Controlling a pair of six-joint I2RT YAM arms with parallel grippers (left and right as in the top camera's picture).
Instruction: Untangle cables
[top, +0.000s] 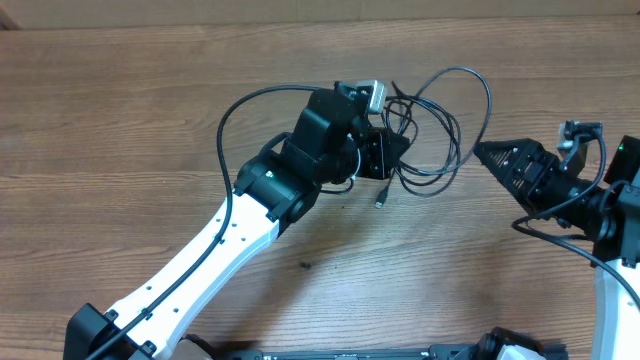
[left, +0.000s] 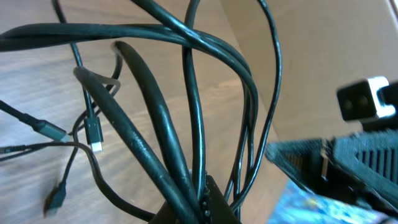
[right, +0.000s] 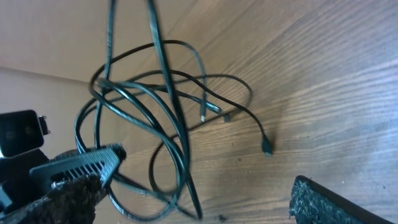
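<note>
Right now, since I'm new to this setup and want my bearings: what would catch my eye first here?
A tangle of thin black cables at the far middle of the table, with the left gripper shut on a bunch of its strands. Just to the right, the right gripper stands wide open, holding nothing, pointed at the tangle.
</note>
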